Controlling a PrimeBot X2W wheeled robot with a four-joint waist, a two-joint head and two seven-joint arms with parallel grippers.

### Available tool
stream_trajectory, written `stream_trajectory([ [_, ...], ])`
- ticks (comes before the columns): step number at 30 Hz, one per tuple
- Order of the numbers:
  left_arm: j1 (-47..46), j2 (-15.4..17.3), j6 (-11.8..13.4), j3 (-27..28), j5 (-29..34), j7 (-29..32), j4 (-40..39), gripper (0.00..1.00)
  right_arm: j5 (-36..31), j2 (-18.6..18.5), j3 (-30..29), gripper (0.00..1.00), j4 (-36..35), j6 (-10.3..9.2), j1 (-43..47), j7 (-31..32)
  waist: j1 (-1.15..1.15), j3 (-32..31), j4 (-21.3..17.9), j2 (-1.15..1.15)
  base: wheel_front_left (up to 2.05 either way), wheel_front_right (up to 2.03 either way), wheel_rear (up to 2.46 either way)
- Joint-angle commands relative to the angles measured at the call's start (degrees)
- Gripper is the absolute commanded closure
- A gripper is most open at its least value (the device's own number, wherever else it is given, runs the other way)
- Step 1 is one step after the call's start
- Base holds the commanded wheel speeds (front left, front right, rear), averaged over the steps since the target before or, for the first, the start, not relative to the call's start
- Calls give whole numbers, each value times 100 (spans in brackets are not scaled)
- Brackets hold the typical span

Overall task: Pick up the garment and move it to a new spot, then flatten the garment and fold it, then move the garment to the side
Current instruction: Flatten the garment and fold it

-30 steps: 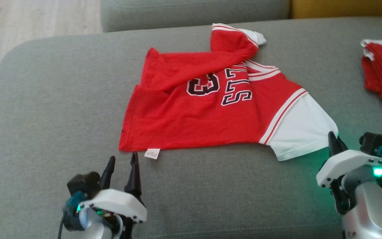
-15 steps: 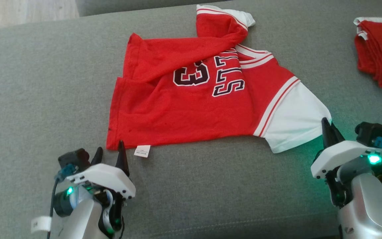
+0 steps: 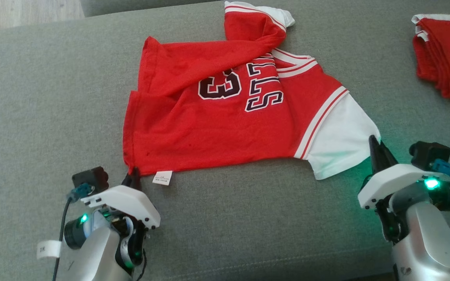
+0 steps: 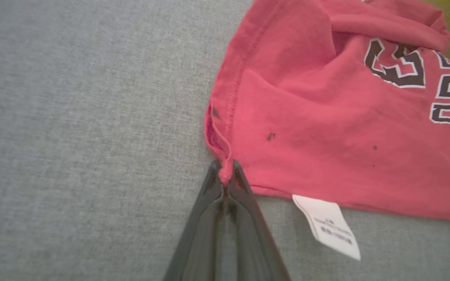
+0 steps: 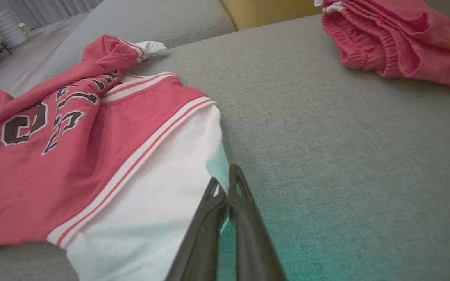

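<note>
Numeral 3 on the red jersey (image 3: 217,128), block letters beside it ending S; white care label (image 3: 162,178), print unreadable

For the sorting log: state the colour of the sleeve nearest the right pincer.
The sleeve is white; best seen in the right wrist view.

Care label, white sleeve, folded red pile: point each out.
care label (image 4: 326,226), left wrist view, middle of the tag
white sleeve (image 3: 339,136), head view, middle of its white fabric
folded red pile (image 3: 443,54), head view, top layer
</note>
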Motion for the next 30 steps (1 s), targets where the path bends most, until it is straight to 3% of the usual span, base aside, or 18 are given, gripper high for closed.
stream_trajectory([
  [1, -160, 63, -69, 96, -73, -5, -75, 100, 52, -60, 203, 100, -212, 37, -249, -85, 0, -11, -4, 0, 0, 0, 0],
  [8, -168, 40, -280, 200, -300, -330, -528, 100, 503, -149, 637, 100, -464, 37, -362, -298, 0, -184, 24, 0, 0, 0, 0],
  [14, -74, 71, -450, 334, -543, -443, -1632, 100, 1081, -360, 947, 100, -1230, 37, -444, -504, 0, -455, 39, 0, 0, 0, 0],
  [23, -143, 445, -301, 677, -629, -194, -4220, 100, 1837, -678, 930, 100, -3086, 37, -435, -576, 0, -954, 81, 0, 0, 0, 0],
  [30, -487, 731, -72, 817, -462, 222, -5585, 100, 1904, -847, 723, 100, -4206, 37, -516, -402, 0, -1141, 99, 0, 0, 0, 0],
])
